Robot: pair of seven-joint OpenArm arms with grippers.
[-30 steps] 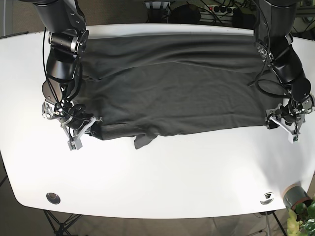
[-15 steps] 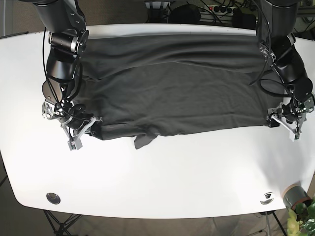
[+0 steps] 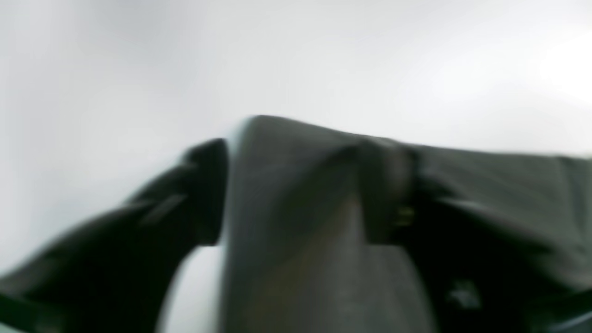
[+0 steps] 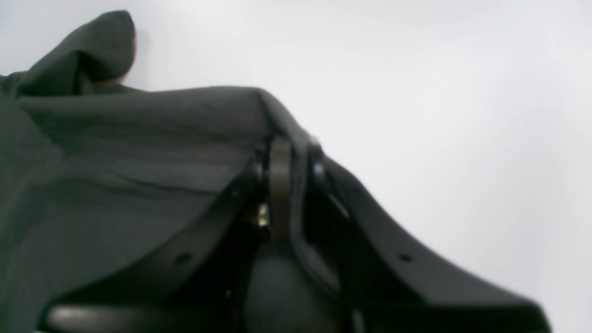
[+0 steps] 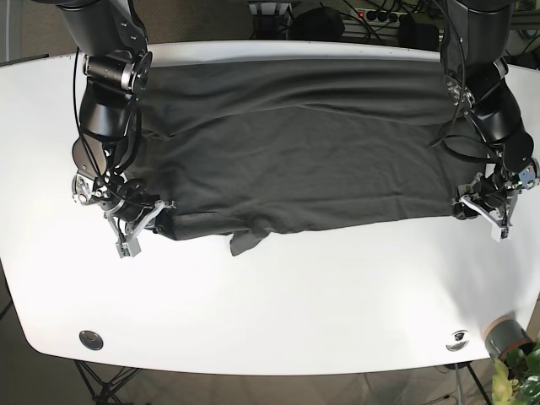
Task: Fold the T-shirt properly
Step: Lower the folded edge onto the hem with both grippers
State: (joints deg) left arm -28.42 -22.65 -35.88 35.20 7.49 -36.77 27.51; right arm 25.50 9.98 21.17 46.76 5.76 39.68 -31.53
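2 tools at shirt [image 5: 295,160] hem corners on table [image 5: 278,295]: right tool [image 5: 142,224] clamped on fabric, left tool [image 5: 484,208] grip unclear, blurred.

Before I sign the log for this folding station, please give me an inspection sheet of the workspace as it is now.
Surface: white table, bare along the near side.
Job's things: dark T-shirt spread across the far half, wrinkled; a small flap sticks out at the near hem.
Clutter: two round fittings set in the table's near corners; nothing else seen.
Grippers: right tool shut on the T-shirt edge; left tool at the opposite near corner with cloth between its fingers, wrist view blurred.
Cables: black cables run along the left arm.
Surroundings: power strip behind the table, plant pot at the near corner.
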